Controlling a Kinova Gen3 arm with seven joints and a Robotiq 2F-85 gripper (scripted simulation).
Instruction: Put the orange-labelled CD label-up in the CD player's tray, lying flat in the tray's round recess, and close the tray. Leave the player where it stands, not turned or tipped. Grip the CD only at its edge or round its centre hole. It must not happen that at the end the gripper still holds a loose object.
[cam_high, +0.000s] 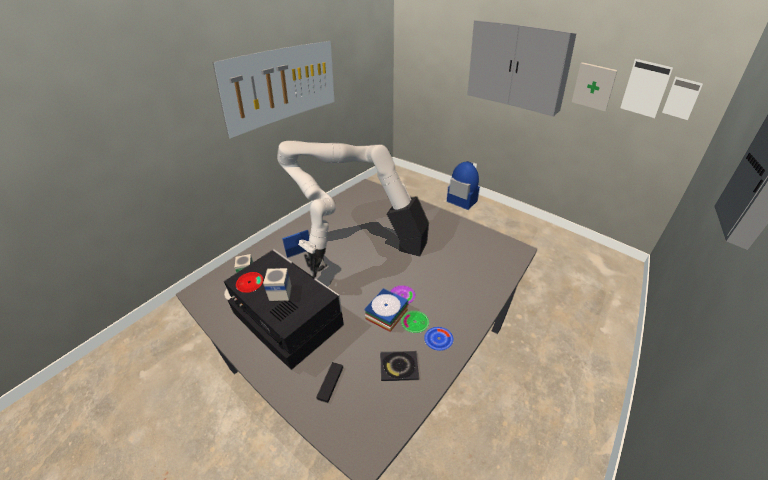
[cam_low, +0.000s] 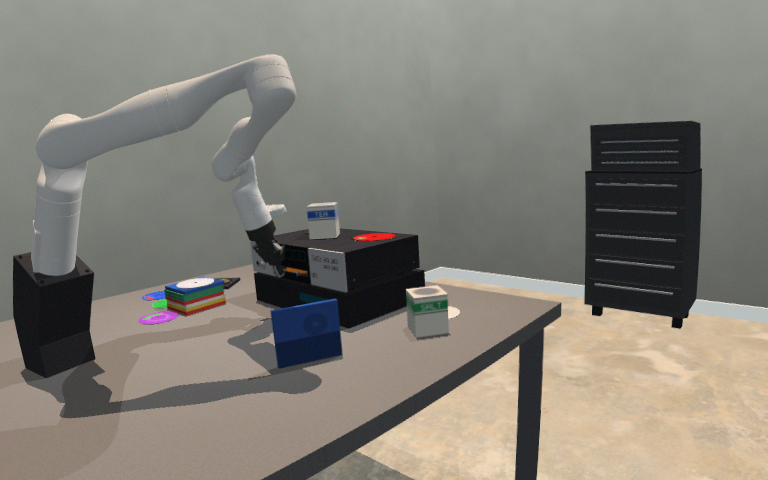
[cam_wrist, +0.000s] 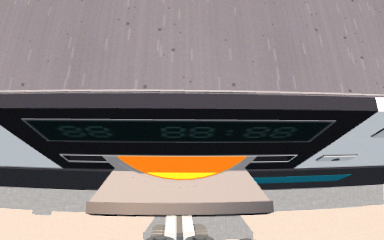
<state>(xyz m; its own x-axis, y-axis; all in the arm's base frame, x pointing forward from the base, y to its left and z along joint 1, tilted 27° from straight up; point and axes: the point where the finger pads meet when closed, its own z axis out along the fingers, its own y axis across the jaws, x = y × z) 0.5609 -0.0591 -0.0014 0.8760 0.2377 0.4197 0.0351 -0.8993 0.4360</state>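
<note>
The black CD player (cam_high: 294, 316) (cam_low: 368, 254) (cam_wrist: 175, 131) stands upright on the table. Its grey tray (cam_wrist: 180, 195) is pushed most of the way in, and only a short front part sticks out. The orange-labelled CD (cam_wrist: 182, 165) (cam_low: 295, 270) lies flat on the tray, label up. Only a sliver of it shows below the slot; the rest is hidden inside the player. My gripper (cam_high: 314, 266) (cam_low: 274, 260) (cam_wrist: 177, 231) is shut and empty. Its fingertips are right at the tray's front lip.
A red CD (cam_high: 249, 281) (cam_low: 373, 236) and a tea box (cam_high: 277, 283) (cam_low: 322, 219) rest on the player's top. A salt box (cam_low: 427, 311) and a blue case (cam_low: 305, 332) stand nearby. A stack of cases (cam_high: 386, 308), loose CDs (cam_high: 415, 321) and a remote (cam_high: 329, 381) lie further off.
</note>
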